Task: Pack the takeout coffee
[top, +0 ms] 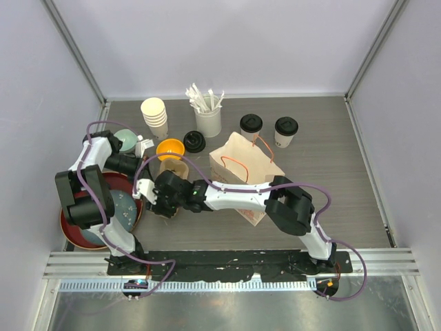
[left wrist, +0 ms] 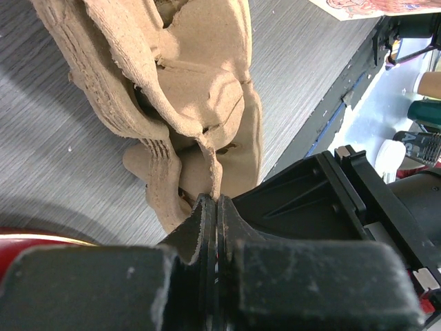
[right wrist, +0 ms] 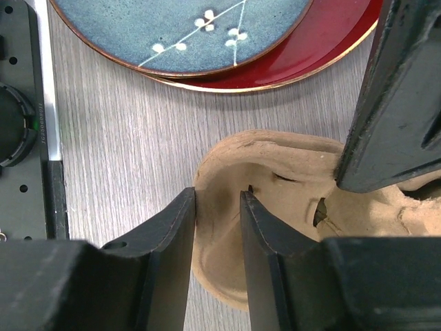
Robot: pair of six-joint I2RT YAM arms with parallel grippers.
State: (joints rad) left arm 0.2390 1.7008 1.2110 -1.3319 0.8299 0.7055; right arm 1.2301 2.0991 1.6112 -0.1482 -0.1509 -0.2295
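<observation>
Plainly, neither arm has the takeout coffee in hand. One capped cup (top: pixel 251 128) and the other capped cup (top: pixel 286 131) stand upright, side by side, at about one o'clock on the bench (top: pixel 344 193), just past the twelve o'clock edge of the paper bag (top: pixel 238 165).

Both arms are busy well apart from them, at roughly eight o'clock from the cups, on the pulp carrier (right wrist: pixel 275 172). The left fingers (left wrist: pixel 234 231) are pressed fully together on a thin wall of that carrier. The right fingers (right wrist: pixel 172 234) stand partly apart and straddle the rim of one of its wells, one outside and one inside. A gap shows, so I judge they have not clamped.

The cups look light, with thin paper walls that would buckle under a hard squeeze. The black lids look smooth, and I judge they could pop off if pulled. Whether there is liquid inside cannot be told, so keeping them upright seems wise. The best hold is probably a gentle one across the paper wall just under the lid, approaching from the six o'clock side.
</observation>
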